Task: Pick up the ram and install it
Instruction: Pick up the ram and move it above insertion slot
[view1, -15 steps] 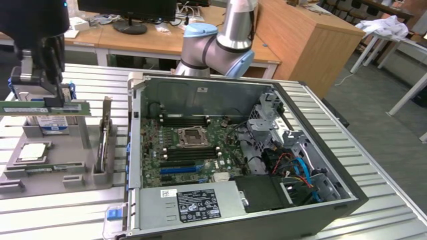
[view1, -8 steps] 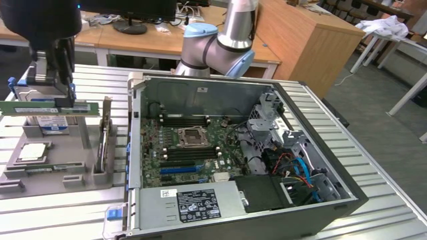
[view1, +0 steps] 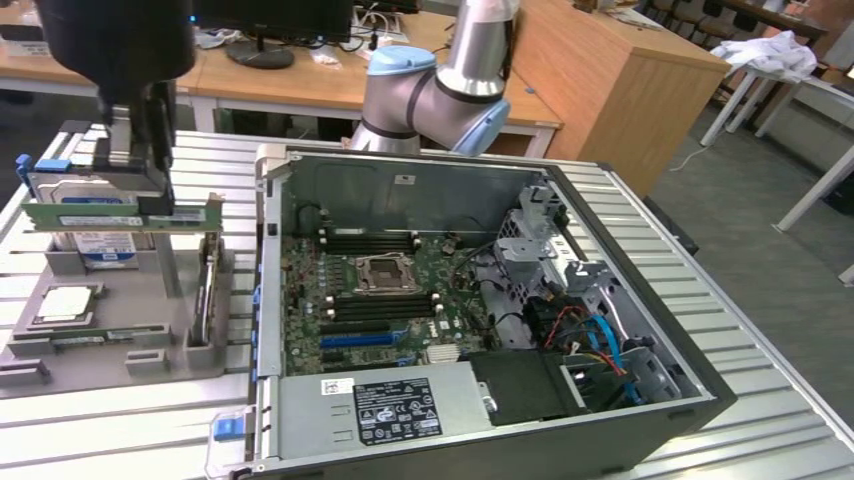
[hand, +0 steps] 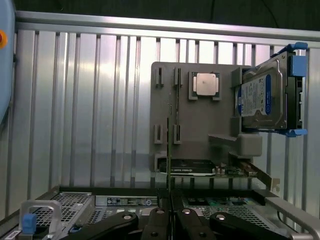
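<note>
The ram (view1: 94, 216) is being pinched by its upper edge between the closed jaws of the gripper (view1: 156, 205). The long green stick is being held level and on edge. It is being kept over the grey holder tray (view1: 134, 350), at about nine o'clock from the open computer case (view1: 667, 380) in the exterior view. The grip is being made a little off the stick's middle, toward the case. Whether the stick is clear of the tray's upright posts cannot be told.

A hard drive (view1: 100, 250) with a blue label is being carried upright in the tray just behind the ram. A square processor chip (view1: 67, 305) is being kept flat at about seven o'clock from the drive.

Inside the case, the motherboard (view1: 400, 300) is being shown face up. Its black memory slots (view1: 367, 240) are lying at twelve and at six o'clock from the metal processor socket (view1: 387, 272), and a blue expansion slot (view1: 354, 340) is lying at about six o'clock from it.

In the wrist view the ram (hand: 168, 145) is being seen edge-on as a thin dark line running out from the gripper (hand: 171, 216), across the tray (hand: 220, 125) and beside the processor chip (hand: 205, 84).
</note>
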